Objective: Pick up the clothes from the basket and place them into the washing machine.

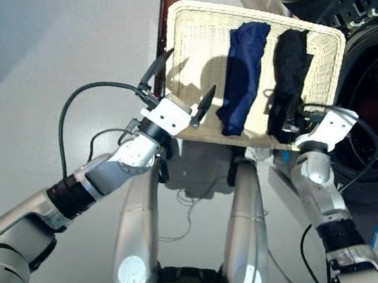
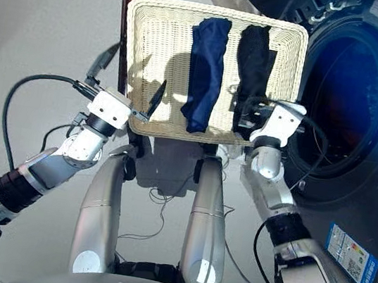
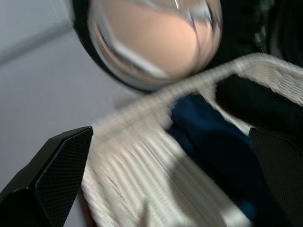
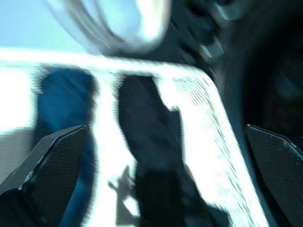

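Head views show both arms reaching forward to the near rim of the shallow cream-white woven wicker basket [image 1: 197, 36]. Nearest, the left gripper [image 1: 182, 92] hovers over the basket's bare near-left part with its two black fingers spread wide and nothing between them. The right gripper [image 4: 156, 179] sits at the near-right rim, and its wrist view shows the fingers parted and empty, with the black folded garment [image 1: 290, 71] lying straight ahead between them.

Just beyond and inward of the left gripper lies the navy blue folded garment [image 1: 244, 75], stretched lengthwise from near rim towards the far rim. The black one lies parallel just beside it, on the right gripper's side; whether they touch is hard to tell. No coral-red piece shows in the basket.

Farther off, past the right gripper and to its outer side, the dark grey front-loading washing machine [image 2: 351, 102] stands with its drum hole open. Its round glass porthole door [image 3: 151, 38] is swung out beyond the basket's far rim.

Both garments look light, limp and easily unrolled, so a pinch through the thick middle of the fold should carry them better than one at a loose end.
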Motion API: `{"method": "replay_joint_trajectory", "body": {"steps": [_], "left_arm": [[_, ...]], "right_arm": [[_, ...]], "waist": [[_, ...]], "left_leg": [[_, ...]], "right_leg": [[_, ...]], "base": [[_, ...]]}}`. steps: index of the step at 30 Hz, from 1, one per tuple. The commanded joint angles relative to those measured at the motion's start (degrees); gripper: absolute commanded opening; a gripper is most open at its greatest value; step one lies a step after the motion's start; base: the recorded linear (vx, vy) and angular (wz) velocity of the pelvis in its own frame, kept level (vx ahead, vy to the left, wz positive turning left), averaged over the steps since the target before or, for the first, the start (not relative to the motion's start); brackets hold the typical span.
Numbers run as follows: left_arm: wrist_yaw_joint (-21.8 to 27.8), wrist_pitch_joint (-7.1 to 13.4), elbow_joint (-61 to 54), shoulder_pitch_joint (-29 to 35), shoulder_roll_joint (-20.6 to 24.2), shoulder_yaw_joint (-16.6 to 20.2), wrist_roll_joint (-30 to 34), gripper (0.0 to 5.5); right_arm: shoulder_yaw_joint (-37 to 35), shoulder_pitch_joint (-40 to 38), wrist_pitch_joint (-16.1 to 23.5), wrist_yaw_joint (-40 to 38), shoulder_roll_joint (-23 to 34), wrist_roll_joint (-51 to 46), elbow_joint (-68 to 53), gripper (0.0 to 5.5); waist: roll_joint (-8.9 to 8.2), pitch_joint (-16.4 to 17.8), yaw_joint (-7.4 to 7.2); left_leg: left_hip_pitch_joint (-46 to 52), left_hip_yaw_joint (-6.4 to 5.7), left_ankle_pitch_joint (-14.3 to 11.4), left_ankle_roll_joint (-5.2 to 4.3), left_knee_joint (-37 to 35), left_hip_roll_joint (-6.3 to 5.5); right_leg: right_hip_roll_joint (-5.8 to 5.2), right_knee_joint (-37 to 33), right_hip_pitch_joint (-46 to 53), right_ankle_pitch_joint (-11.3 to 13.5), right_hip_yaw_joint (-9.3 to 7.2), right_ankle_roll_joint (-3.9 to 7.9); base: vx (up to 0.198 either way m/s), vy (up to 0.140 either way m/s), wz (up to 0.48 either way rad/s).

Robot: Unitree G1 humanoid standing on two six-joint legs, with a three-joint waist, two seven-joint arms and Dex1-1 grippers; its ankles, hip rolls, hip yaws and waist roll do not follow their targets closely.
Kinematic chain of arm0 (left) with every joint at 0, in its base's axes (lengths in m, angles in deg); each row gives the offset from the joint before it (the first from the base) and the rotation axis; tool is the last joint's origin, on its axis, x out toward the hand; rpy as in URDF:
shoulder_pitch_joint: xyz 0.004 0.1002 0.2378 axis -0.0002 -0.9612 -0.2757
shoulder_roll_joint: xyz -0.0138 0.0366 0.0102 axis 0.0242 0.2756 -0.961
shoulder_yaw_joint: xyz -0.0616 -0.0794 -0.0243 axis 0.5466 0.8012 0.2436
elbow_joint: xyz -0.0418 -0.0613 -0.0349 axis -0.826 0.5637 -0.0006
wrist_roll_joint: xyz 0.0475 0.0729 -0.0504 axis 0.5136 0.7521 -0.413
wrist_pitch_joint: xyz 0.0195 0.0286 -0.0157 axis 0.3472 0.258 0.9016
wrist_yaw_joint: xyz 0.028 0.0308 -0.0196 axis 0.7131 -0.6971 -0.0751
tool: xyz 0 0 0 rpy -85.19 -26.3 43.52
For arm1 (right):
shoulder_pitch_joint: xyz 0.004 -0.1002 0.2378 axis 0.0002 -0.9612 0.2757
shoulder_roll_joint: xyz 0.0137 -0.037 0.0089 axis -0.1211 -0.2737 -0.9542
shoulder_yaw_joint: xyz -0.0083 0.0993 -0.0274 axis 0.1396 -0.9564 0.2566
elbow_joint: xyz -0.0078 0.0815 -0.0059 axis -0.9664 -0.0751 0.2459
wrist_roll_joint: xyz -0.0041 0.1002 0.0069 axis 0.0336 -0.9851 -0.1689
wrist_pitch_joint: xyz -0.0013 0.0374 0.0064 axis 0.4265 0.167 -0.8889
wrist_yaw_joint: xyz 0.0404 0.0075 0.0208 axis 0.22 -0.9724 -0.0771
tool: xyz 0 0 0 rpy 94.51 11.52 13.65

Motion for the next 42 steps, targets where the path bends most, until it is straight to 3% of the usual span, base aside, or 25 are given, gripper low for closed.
{"method": "replay_joint_trajectory", "body": {"steps": [1,4,10,15,16,19,20,21,32,34,38,42], "left_arm": [[1.65,1.2,4.99,2.17,-5.42,-3.4,-2.99,5.5],[-0.57,0.6,14.21,4.86,-12.38,-3.95,-3.78,5.5],[-2.5,0.8,26.76,10.79,-20.79,-3.42,-9.55,5.5],[-3.57,0.8,33.23,13.76,-24.14,-1.58,-14.02,5.5],[-4.22,0.52,35.88,14.06,-25.39,-0.45,-15.81,5.5],[-4.37,0.87,36.94,14.76,-25.88,0.67,-18.47,5.5],[-4.76,0.89,37.76,16.33,-25.79,1.42,-19.26,5.5],[-5.02,1.08,38.31,15.7,-26.06,1.84,-19.87,5.5],[-9.82,1.77,42.35,19.44,-26.53,9.54,-26.35,5.5],[-9.86,2.03,44.29,20.67,-26.09,12.38,-29.43,5.5],[-10.05,1.95,45.05,22.41,-25.33,13.37,-29.61,5.5],[-9.27,0.77,48.31,25.02,-25.19,14.64,-31.63,5.5]], "right_arm": [[-0.17,4.41,3.25,-1.9,0.39,10.11,-9.05,5.5],[1.68,8.04,1.84,-6.89,-3.34,19.13,-12.99,5.5],[10.68,18.78,0.5,-7.37,-11.1,21.76,-11.91,5.5],[15.39,23.85,1.35,-6.91,-15.73,20.23,-11.92,5.5],[17.36,24.19,1.74,-6.51,-17.77,18.76,-11.8,5.5],[18.74,25.81,2.03,-5.82,-19.49,17.83,-12.11,5.5],[18.98,27.14,2.08,-5.64,-20.0,17.4,-12.18,5.5],[19.67,26.56,2.15,-5.59,-21.13,17.04,-12.19,5.5],[21.59,28.01,1.85,-4.77,-23.69,15.75,-14.46,5.5],[21.84,27.97,1.81,-4.12,-24.33,14.49,-13.9,5.5],[22.36,28.57,2.22,-3.53,-25.16,13.69,-13.43,5.5],[22.3,28.47,2.77,-2.32,-25.49,11.76,-13.38,5.5]], "waist": [[-1.7,-0.86,0.2],[-2.89,-0.86,-0.56],[-4.75,-0.86,-1.26],[-5.64,-0.86,-1.98],[-5.88,-0.86,-2.12],[-6.14,-0.86,-2.26],[-6.41,-0.86,-2.38],[-6.48,-0.86,-2.47],[-7.35,-0.86,-3.59],[-7.78,-0.86,-4.37],[-8.19,-0.86,-4.88],[-8.29,-0.86,-5.47]], "left_leg": [[3.88,0.82,-3.95,-2.41,2.59,1.5],[4.22,1.3,-3.92,-2.56,2.64,1.92],[4.15,1.96,-3.85,-2.86,3.2,3.13],[3.05,1.47,-3.87,-3.38,4.11,3.71],[3.95,1.09,-6.06,-4.04,5.45,4.12],[2.66,1.14,-6.43,-4.4,6.82,4.59],[0.42,1.46,-4.62,-4.19,6.72,4.91],[1.42,1.06,-6.94,-4.64,8.28,5.06],[-5.51,0.32,-7.73,-5.56,12.02,6.76],[-6.32,0.83,-7.82,-5.79,12.28,7.37],[-7.18,1.3,-8.05,-5.76,12.41,7.38],[-8.43,1.44,-8.2,-5.62,12.4,7.12]], "right_leg": [[-0.31,-3.96,0.51,2.27,0.7,1.51],[0.36,-4.05,0.56,2.51,1.18,1.54],[1.52,-4.45,0.35,2.76,2.07,1.39],[2.01,-3.32,-0.79,2.34,2.06,1.06],[2.12,-1.66,-0.04,-0.02,1.75,1.2],[2.32,-0.33,-1.53,-0.46,1.63,1.13],[2.59,-0.72,-3.69,1.35,1.85,1.05],[2.6,1.05,-2.74,-1.07,1.37,1.17],[3.61,5.45,-10.49,-2.35,0.28,1.13],[4.29,5.53,-11.88,-2.17,0.59,0.99],[5.17,5.76,-13.49,-2.02,1.14,1.32],[4.86,6.38,-14.95,-1.94,1.44,1.76]], "base": [[0.0,0.0,0.0],[0.0,0.0,0.0],[-0.006,-0.004,-0.176],[0.017,-0.022,-0.028],[0.098,-0.03,-0.045],[0.005,-0.023,-0.057],[0.0,0.0,0.0],[0.0,0.0,0.0],[0.013,-0.026,-0.021],[0.0,0.0,0.0],[0.0,0.0,0.0],[0.0,0.0,0.0]]}}
